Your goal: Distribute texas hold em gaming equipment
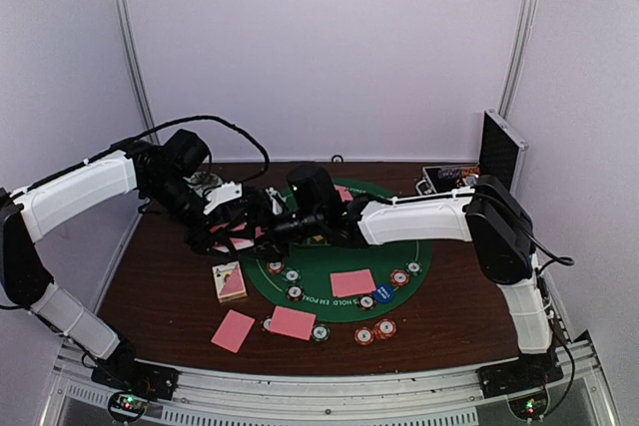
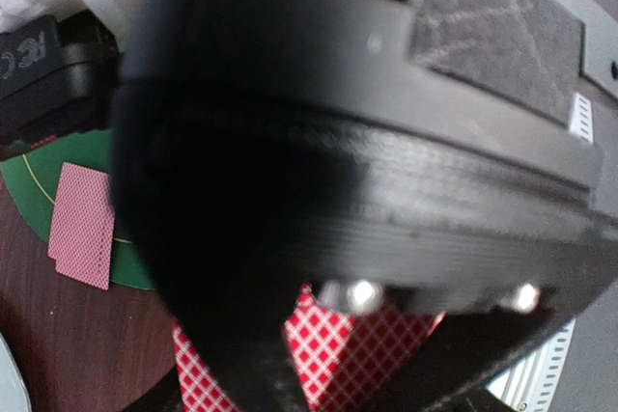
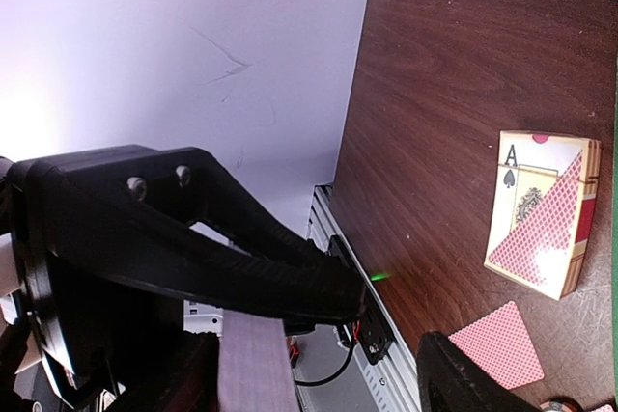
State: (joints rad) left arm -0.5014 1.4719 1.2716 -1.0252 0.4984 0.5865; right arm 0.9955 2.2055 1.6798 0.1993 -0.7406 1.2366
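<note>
1. The top external view looks down from high behind the near edge over the whole table [image 1: 160,276].
2. The left wrist view is very close: a blurred black body [image 2: 338,142] fills it above pink-backed cards [image 2: 328,359].
3. The right wrist view faces the table's left edge, sharing the card box [image 3: 541,214] with the top view.

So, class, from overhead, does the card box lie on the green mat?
No, the card box lies on the bare brown table, just left of the green mat.

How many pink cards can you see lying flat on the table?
3 in plain view: the first card on the bare table at the near left, the second card right beside it, the third card on the green mat. More may be hidden further back.
</note>
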